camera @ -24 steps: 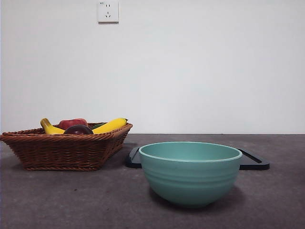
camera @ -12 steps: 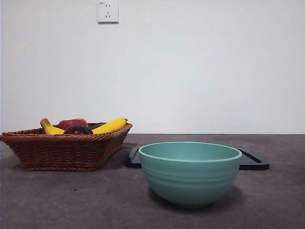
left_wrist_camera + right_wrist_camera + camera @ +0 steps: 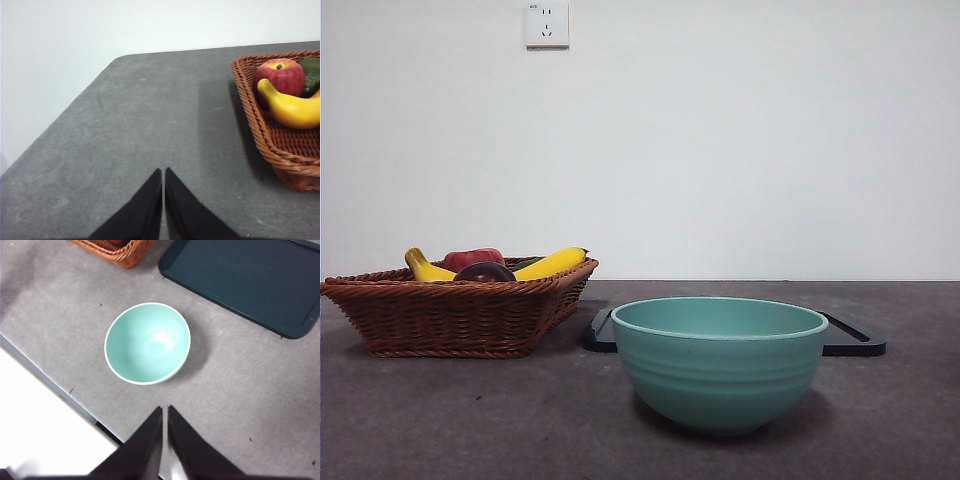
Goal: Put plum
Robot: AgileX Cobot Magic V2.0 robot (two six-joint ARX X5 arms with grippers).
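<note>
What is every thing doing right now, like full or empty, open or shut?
plum: lying in the basket, untouched
basket: holds fruit
bowl: upright, empty
tray: flat on the table, empty
banana: lying in the basket against the apple
apple: stem up
left gripper: jaws shut, holding nothing
right gripper: jaws shut, holding nothing

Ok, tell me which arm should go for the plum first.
Left, probably. The left hand, shut, hangs beside the wicker basket where the plum lies among the fruit. The right hand, also shut, hangs off to the side of the green bowl, farther from the basket.
</note>
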